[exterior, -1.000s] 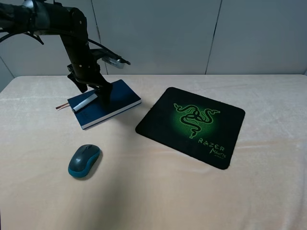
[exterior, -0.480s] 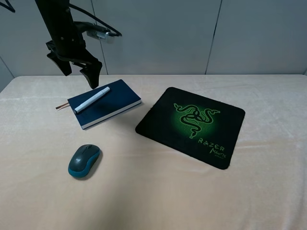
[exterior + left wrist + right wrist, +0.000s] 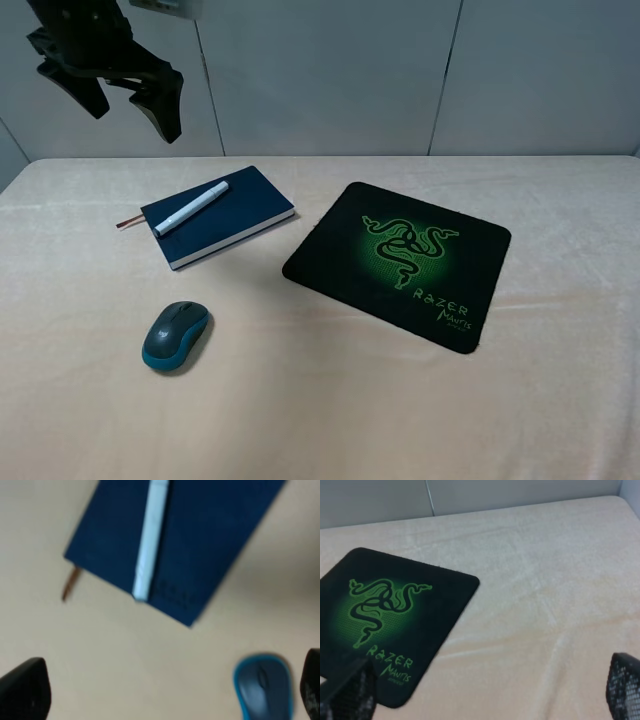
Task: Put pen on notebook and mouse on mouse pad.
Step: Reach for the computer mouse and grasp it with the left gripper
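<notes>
One half of the job looks settled. A second ago the left gripper [image 3: 135, 112] was down at the notebook [image 3: 240, 210] with the pen [image 3: 190, 208] under its jaws. Now it has risen well clear, up by the back wall, with its jaws spread wide and empty, and the pen lies free on the cover. The right gripper [image 3: 485, 692] hangs over the bench [image 3: 400, 420] beside the pad, its jaws also wide apart with nothing between them. What remains, I judge, is the mouse.

On the cream-clothed bench, the black mouse pad [image 3: 398, 260] sits right of centre with nothing on it, its green snake logo and RAZER lettering uncovered. The navy notebook lies closed near the pad's left corner without touching it, and a brown ribbon [image 3: 128, 222] pokes out at its left. The mouse [image 3: 176, 335], dark grey on top with teal sides, rests on the cloth in front of the notebook, well apart from the pad. The white pen lies diagonally along the cover, one end at the notebook's edge.
</notes>
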You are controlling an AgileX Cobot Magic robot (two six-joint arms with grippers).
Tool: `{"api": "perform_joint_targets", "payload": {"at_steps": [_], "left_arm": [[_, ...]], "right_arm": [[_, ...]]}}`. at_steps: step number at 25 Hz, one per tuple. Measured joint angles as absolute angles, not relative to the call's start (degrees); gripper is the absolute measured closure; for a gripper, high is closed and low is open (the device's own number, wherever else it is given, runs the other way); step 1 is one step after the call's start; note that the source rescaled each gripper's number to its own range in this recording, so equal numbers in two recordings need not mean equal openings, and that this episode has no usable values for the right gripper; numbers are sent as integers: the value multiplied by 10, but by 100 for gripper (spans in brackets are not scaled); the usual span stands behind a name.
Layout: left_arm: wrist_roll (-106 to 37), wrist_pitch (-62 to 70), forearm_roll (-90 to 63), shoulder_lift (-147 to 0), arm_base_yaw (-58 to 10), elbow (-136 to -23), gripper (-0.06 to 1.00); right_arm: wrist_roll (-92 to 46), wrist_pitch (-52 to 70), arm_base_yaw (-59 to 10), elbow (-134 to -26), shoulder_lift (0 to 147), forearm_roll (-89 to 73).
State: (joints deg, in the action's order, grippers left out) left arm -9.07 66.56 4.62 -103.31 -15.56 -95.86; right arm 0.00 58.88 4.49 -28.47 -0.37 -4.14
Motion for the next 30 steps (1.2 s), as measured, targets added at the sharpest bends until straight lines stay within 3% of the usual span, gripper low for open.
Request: {"api": "perform_joint_targets", "payload": {"at_steps": [8, 16, 30], "left_arm": [[0, 665, 46, -940, -188, -784, -5], [79, 660, 44, -923, -269, -649, -5], [171, 485, 43, -922, -297, -504, -5]], "right_arm": [[0, 589, 45, -285, -4, -41], [0, 589, 45, -285, -4, -41], [0, 589, 45, -285, -4, -41]]}}
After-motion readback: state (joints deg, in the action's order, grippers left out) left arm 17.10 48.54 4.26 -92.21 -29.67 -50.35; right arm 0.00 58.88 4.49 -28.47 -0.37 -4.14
